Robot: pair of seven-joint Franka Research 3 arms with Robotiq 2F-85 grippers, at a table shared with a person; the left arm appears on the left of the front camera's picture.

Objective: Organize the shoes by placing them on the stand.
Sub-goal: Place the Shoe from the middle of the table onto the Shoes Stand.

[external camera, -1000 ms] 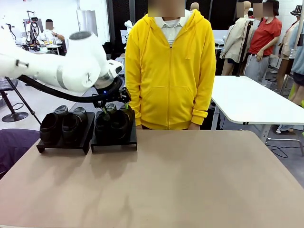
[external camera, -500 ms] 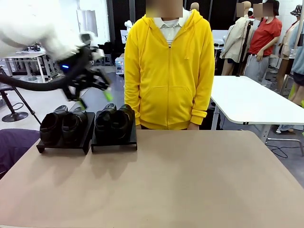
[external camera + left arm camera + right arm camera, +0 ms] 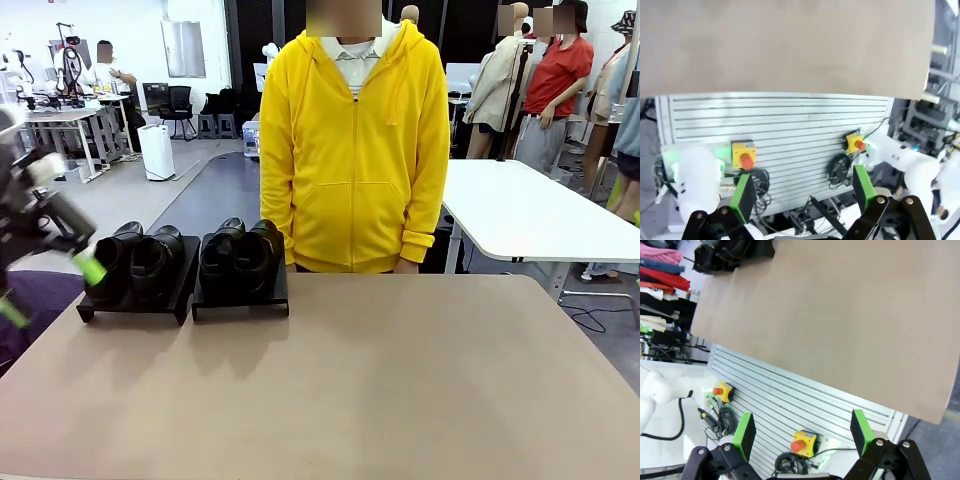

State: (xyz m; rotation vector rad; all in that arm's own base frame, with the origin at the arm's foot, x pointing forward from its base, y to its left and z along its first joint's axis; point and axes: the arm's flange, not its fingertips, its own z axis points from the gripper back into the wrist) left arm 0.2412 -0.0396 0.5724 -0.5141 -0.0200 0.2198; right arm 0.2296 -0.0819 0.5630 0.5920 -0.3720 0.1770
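Several glossy black shoes stand in two pairs at the table's far left. One pair (image 3: 135, 262) sits on the left black stand (image 3: 130, 312), the other pair (image 3: 240, 258) on the right black stand (image 3: 240, 305). My left gripper (image 3: 50, 290) is blurred at the picture's left edge, off the table's corner, open and holding nothing; in the left wrist view the left gripper (image 3: 804, 192) is spread wide. In the right wrist view the right gripper (image 3: 802, 432) is open and empty, hanging off the table's near edge, with the shoes (image 3: 735, 250) far off at the top left.
A person in a yellow hoodie (image 3: 355, 150) stands at the far side, hands below the table's edge. The tan table (image 3: 380, 380) is bare to the right of the stands. Below the near edge is a slatted panel (image 3: 780, 130) with red stop buttons (image 3: 746, 160).
My left arm has pulled back from above the right stand, swinging left and up to the table's left corner. All the shoes stay on the stands.
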